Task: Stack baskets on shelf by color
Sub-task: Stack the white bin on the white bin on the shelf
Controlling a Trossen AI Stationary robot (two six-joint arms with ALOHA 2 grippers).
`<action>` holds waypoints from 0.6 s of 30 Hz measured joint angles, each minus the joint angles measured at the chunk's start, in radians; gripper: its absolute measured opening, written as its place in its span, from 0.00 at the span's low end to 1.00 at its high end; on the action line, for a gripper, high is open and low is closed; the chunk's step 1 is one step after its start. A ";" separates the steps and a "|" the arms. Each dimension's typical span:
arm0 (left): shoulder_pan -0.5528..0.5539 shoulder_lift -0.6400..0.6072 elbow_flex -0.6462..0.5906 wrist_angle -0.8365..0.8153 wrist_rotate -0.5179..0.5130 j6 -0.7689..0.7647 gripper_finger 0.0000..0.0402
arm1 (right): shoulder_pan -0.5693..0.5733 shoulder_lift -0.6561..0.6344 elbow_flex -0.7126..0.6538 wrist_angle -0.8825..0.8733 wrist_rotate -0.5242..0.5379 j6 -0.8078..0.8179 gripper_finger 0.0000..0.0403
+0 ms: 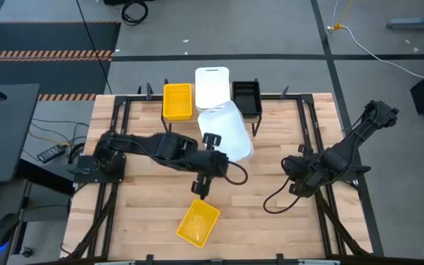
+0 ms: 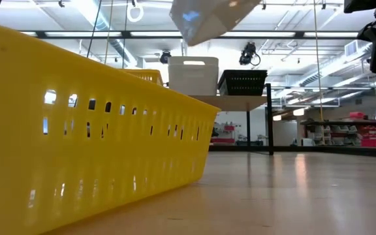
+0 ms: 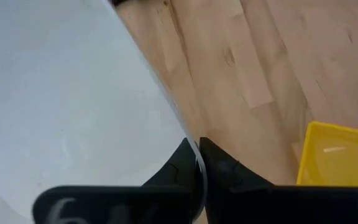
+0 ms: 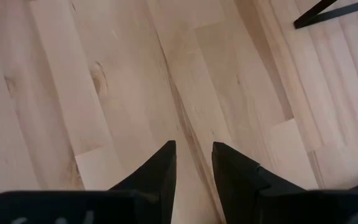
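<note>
A white basket hangs tilted in the air over the middle of the table, with my left gripper shut on its wall; the low view shows this white basket high up. The shelf stands at the far edge and carries a yellow basket, a white basket and a black basket side by side. Another yellow basket rests on its bottom near the table's near edge. My right gripper is open above bare wood at the table's right. My left gripper pinches the white basket's side wall at its rim, one finger inside the basket and the other finger outside. The basket is lifted clear of the table and tilted.
The near yellow basket fills the low view's left. The shelf's black legs stand on the far part of the table. Bare wood lies between the near yellow basket and the right arm.
</note>
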 joint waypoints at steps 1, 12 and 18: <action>0.003 -0.010 0.000 -0.005 0.000 0.015 0.03 | 0.000 0.000 0.000 0.000 0.000 0.000 0.27; 0.095 -0.069 0.000 -0.135 -0.006 0.066 0.03 | 0.000 0.000 0.000 0.002 0.013 -0.005 0.27; 0.172 -0.103 0.000 -0.134 -0.004 0.156 0.04 | 0.000 0.004 0.000 0.027 0.020 -0.011 0.27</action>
